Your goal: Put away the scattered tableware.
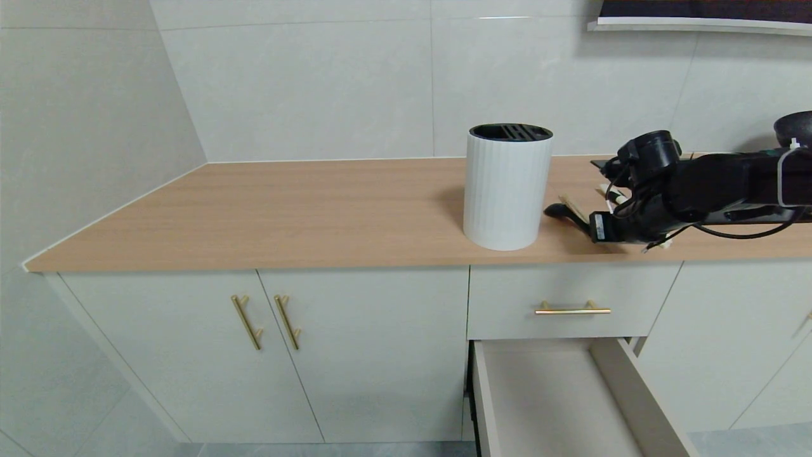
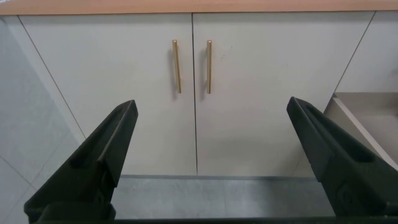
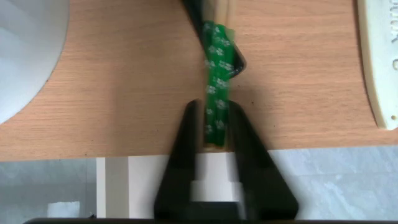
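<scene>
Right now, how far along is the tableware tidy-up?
Done: the lower drawer stands open, nothing in its visible part. In hand: the right gripper is closed on the green-patterned chopsticks at the edge of the counter, beside the white holder. Remaining: stowing them, plus a black utensil on the counter. The left gripper is open, holding nothing.

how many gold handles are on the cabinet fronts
3 in full: left door handle, right door handle beside it, both upright; drawer handle level on the shut drawer. A gold sliver at the right edge may be a fourth.
</scene>
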Motion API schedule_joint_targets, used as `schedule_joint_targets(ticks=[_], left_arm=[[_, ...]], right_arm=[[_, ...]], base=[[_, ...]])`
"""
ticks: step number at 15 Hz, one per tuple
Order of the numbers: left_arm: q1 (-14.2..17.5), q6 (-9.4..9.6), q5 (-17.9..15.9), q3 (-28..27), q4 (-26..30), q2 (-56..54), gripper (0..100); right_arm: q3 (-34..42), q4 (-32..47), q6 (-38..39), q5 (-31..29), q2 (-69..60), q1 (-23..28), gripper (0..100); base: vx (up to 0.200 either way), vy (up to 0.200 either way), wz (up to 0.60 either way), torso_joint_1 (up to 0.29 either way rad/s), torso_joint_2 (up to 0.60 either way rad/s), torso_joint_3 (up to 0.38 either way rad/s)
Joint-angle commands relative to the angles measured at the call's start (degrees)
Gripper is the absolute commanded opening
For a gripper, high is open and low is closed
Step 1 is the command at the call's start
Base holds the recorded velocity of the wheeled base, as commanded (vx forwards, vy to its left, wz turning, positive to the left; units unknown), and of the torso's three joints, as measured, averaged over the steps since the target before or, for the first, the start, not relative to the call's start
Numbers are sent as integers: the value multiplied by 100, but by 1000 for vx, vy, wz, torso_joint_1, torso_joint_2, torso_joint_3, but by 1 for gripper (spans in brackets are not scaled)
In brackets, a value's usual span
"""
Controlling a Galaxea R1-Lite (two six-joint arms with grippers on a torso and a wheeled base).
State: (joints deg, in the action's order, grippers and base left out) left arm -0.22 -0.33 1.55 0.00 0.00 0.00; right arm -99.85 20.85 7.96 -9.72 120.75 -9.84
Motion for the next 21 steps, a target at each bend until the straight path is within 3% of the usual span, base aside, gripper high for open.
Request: schedule_joint_targets(ticks=[1,6,8,11,15,19,21], left_arm=[[4,-2,3,0,0,0,100],[-4,-2,3,0,0,0,100],[-4,-2,3,0,0,0,100],[4,-2,3,0,0,0,100],[-4,-2,3,0,0,0,100],[-4,-2,3,0,0,0,100],[-4,-2,3,0,0,0,100]], right_arm=[[1,-2,4,-4,-86,17,0],[256,42,188,5,-579,96,0],[1020,42,250,181,-1572,70,0],[2242,7,188,1077,-3136,8,0],[2928,113,355,1358,-4156,-326,0],[2989,1580,267,1666,-4578,-405,0],[3068,1862,4,1886,-4569,-458,0]], base=[[0,0,0,0,0,0],[0,0,0,0,0,0],[0,0,0,0,0,0],[0,0,0,0,0,0],[0,0,0,0,0,0],[0,0,0,0,0,0],[0,0,0,0,0,0]])
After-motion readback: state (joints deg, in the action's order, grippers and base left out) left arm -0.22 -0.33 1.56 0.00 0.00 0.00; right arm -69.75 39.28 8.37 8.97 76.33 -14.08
